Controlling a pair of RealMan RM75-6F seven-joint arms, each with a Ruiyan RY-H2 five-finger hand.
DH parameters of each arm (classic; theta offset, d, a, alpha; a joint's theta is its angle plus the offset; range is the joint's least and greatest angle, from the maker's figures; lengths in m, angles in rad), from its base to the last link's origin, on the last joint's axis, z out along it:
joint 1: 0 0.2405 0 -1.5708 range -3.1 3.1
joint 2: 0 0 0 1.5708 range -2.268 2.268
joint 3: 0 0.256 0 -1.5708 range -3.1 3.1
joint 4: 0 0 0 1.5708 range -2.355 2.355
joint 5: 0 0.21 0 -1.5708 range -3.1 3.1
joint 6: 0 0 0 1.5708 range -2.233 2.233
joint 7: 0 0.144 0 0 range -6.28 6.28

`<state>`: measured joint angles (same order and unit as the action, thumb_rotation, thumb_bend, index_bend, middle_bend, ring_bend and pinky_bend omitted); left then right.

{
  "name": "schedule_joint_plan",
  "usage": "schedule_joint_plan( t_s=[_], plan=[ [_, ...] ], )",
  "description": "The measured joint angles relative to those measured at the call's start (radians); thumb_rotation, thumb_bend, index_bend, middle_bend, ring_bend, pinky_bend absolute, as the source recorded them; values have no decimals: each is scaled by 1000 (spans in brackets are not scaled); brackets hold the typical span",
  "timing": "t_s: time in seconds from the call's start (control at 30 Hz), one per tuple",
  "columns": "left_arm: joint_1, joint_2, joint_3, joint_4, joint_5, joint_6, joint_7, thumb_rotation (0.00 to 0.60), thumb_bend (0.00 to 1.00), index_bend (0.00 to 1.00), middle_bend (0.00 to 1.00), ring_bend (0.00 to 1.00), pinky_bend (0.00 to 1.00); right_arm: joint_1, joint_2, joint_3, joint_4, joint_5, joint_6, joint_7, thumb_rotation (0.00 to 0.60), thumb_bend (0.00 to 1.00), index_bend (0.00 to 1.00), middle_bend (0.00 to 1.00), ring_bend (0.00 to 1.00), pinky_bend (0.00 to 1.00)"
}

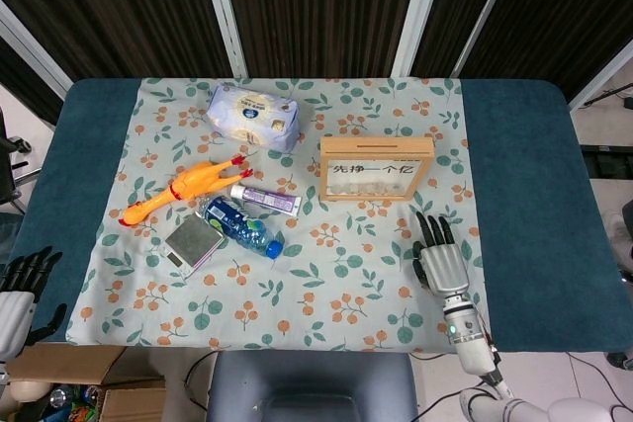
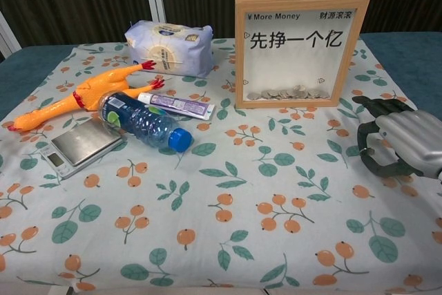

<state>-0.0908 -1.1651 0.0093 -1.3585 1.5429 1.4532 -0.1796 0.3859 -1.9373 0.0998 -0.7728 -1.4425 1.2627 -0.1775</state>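
My right hand (image 1: 439,258) (image 2: 396,139) rests on the floral cloth (image 1: 326,284) near its right edge, fingers apart and holding nothing. The wooden coin frame (image 1: 376,169) (image 2: 298,49) with Chinese lettering stands just beyond it. My left hand (image 1: 18,289) shows at the lower left, off the table's front left corner, fingers spread and empty; the chest view does not show it. A blue-capped bottle (image 1: 241,226) (image 2: 143,121), a toothpaste tube (image 1: 265,201) (image 2: 177,106), a small scale (image 1: 193,243) (image 2: 80,146) and a rubber chicken (image 1: 183,189) (image 2: 77,99) lie left of centre.
A pale pack of tissues (image 1: 253,117) (image 2: 168,47) lies at the back of the cloth. Blue table surface (image 1: 524,195) borders the cloth on both sides. Cardboard boxes (image 1: 69,382) sit on the floor at lower left.
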Motion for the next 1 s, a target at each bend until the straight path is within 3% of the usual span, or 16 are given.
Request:
schedule_joint_plan(
  t_s=[0.27,0.8,1.0],
  plan=[
    [-1,-5,2,4,4,0,-4,600,414,0,0,0,0,0,2,-2,-1,-7,9,9,600,355,636,58,0,0],
    [-3,-7,9,9,13,-2,-14,600,414,0,0,0,0,-6,8,0,-8,-11,21,17,600,356,663,64,0,0],
    [-4,-11,15,9,16,-11,-16,600,413,0,0,0,0,-1,7,4,-7,-11,19,24,600,417,666,70,0,0]
  ],
)
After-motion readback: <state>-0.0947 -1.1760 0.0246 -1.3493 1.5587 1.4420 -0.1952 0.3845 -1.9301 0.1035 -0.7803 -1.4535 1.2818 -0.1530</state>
